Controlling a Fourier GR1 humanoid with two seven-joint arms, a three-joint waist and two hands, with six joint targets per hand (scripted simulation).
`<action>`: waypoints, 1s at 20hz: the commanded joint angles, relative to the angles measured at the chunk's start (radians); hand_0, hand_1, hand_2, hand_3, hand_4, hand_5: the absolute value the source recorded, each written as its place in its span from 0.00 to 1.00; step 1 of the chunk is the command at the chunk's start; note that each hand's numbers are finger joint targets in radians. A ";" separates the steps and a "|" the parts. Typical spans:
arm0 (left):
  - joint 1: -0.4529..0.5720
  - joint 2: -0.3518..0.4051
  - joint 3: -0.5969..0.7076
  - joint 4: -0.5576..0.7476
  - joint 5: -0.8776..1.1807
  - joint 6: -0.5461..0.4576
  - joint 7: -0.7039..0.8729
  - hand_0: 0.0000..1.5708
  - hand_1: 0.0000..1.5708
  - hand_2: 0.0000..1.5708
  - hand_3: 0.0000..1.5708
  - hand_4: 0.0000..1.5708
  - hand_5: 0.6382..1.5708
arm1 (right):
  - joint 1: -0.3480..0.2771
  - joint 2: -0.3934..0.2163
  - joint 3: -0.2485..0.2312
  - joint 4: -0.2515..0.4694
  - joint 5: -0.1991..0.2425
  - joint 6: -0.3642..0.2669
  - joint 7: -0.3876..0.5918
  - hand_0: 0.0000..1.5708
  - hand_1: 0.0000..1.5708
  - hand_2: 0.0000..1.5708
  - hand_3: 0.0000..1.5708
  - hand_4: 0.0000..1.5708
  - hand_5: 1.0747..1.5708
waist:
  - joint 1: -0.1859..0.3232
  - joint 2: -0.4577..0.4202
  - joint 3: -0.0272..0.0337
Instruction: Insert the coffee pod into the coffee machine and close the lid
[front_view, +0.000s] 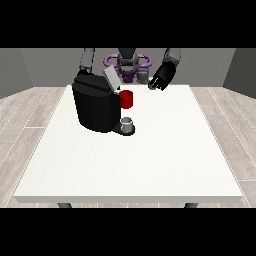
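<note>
Two grey things making trouble here, both too small to name with any certainty. Starting at the near edge of the white table (150, 170) and finding only stubs of its legs, the rest being cut off below. Moving in, meeting the coffee machine (95, 107) left of the middle: black, bulky, rounded at the top, sitting squarely on the table. Seeing a small grey thing (128, 122) resting on the dark base at its front, and not being able to tell whether that is the pod. Noting a red thing at the machine (127, 99) just above. Finding the lid (111, 78) standing up, tilted, pale grey. Going farther, catching another grey thing (143, 75) by the far edge, equally unclear. Seeing the hand at the view's right (161, 80) hanging just beside it, above the table; not being able to tell how far open it is or whether it is holding anything. Losing the hand at the view's left behind the machine.
</note>
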 joint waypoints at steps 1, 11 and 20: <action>-0.066 0.008 0.022 0.004 0.005 -0.070 0.040 0.89 0.89 0.89 0.85 0.38 1.00 | 0.014 0.033 0.040 -0.026 0.019 -0.005 0.022 0.00 0.00 0.00 0.00 0.00 1.00 | -0.035 -0.017 -0.0003; -0.301 0.016 0.147 0.026 0.080 -0.119 0.161 0.76 0.76 0.79 0.80 0.31 1.00 | -0.111 0.001 0.007 -0.072 -0.022 0.033 0.032 0.00 0.00 0.00 0.00 0.00 1.00 | -0.105 0.059 0.0000; -0.368 0.074 0.165 0.063 0.049 -0.083 0.137 0.78 0.78 0.82 0.79 0.30 1.00 | -0.116 -0.022 0.011 -0.140 -0.010 0.022 0.009 0.00 0.00 0.00 0.00 0.00 1.00 | -0.169 0.147 -0.0001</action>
